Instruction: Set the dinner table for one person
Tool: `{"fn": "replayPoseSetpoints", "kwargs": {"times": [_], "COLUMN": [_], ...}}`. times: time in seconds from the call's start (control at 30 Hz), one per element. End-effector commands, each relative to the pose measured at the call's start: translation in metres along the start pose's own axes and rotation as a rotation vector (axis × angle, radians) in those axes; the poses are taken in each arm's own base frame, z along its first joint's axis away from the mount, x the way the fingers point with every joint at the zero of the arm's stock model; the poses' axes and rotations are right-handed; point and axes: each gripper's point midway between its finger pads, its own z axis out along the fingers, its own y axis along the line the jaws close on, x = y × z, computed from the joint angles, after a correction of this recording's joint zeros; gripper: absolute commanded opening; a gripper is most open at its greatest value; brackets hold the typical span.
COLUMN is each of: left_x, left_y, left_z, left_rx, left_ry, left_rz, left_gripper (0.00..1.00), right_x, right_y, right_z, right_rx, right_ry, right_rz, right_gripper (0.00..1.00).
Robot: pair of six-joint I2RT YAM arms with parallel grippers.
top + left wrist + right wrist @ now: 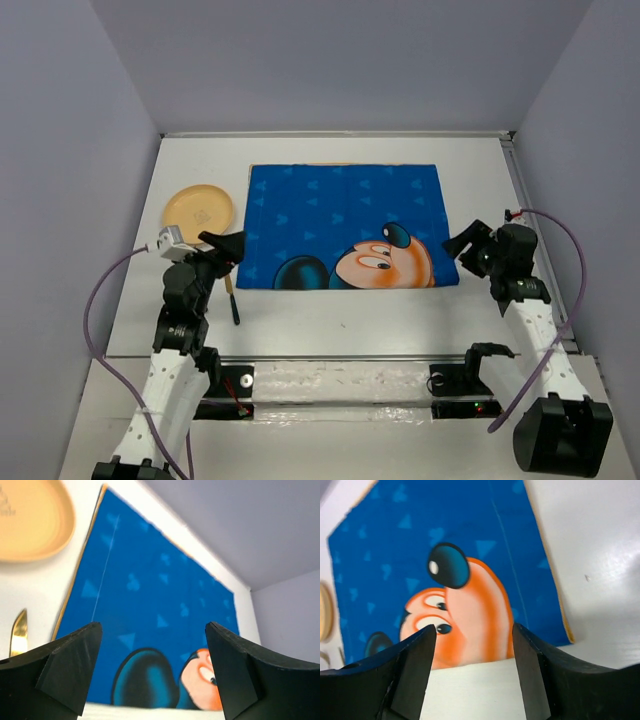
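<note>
So the dinner table (pixel 330 320) is the big white top under everything, running from the arm bases out to the far wall. It's rigid and fixed, so I'd say nothing gets lifted here; you just set stuff down on it, and that smooth matte surface probably lets things slide a bit. On it are a blue cartoon-mouse placemat (pixel 345 226) in the middle, a yellow plate (pixel 199 209) at its far left, and a gold knife (pixel 232 298) just off its near-left corner. The left gripper (pixel 222 245) and right gripper (pixel 462 243) both hang spread wide, holding nothing. No readable writing; the plate's centre mark is too small.
</note>
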Motion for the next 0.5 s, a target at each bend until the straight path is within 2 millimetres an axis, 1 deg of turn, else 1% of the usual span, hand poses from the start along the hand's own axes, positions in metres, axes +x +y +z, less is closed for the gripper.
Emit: {"fn": "replayPoseSetpoints", "kwargs": {"times": [0.0, 0.03, 0.07, 0.1, 0.13, 0.17, 0.23, 0.27, 0.3, 0.33, 0.37, 0.4, 0.43, 0.47], "left_x": [-0.055, -0.06, -0.075, -0.083, -0.088, -0.104, -0.113, -0.125, -0.13, -0.129, -0.132, -0.141, -0.144, -0.14], "left_y": [-0.049, -0.052, -0.068, -0.075, -0.08, -0.097, -0.109, -0.122, -0.13, -0.131, -0.136, -0.145, -0.149, -0.146], "left_z": [-0.01, -0.012, -0.016, -0.019, -0.022, -0.029, -0.033, -0.037, -0.042, -0.041, -0.044, -0.049, -0.051, -0.052], "left_rx": [0.083, 0.081, 0.107, 0.119, 0.12, 0.152, 0.167, 0.183, 0.201, 0.201, 0.21, 0.224, 0.233, 0.22], "left_ry": [-0.123, -0.13, -0.159, -0.173, -0.178, -0.21, -0.214, -0.23, -0.238, -0.216, -0.215, -0.233, -0.241, -0.218], "left_rz": [0.07, 0.096, 0.109, 0.124, 0.158, 0.177, 0.22, 0.266, 0.292, 0.349, 0.35, 0.404, 0.43, 0.452], "left_gripper": [0.96, 0.96, 0.96, 0.96, 0.96, 0.97, 0.97, 0.98, 0.99, 0.99, 0.99, 0.99, 0.99, 0.99], "right_x": [-0.022, -0.022, -0.022, -0.02, -0.014, -0.014, -0.002, 0.006, 0.014, 0.024, 0.032, 0.042, 0.047, 0.057], "right_y": [0.04, 0.047, 0.051, 0.056, 0.063, 0.072, 0.085, 0.106, 0.117, 0.128, 0.141, 0.167, 0.181, 0.191], "right_z": [-0.017, -0.019, -0.019, -0.019, -0.017, -0.016, -0.006, -0.005, -0.002, 0.007, 0.01, 0.007, 0.009, 0.021], "right_rx": [-0.131, -0.151, -0.162, -0.174, -0.194, -0.225, -0.248, -0.291, -0.312, -0.32, -0.337, -0.383, -0.402, -0.404], "right_ry": [-0.026, -0.022, -0.022, -0.017, 0.008, 0.005, 0.055, 0.072, 0.093, 0.127, 0.142, 0.148, 0.153, 0.177], "right_rz": [-0.062, -0.076, -0.084, -0.093, -0.103, -0.117, -0.138, -0.173, -0.193, -0.203, -0.221, -0.26, -0.272, -0.28], "right_gripper": [0.7, 0.7, 0.7, 0.7, 0.7, 0.7, 0.7, 0.7, 0.67, 0.56, 0.45, 0.34, 0.26, 0.17]}}
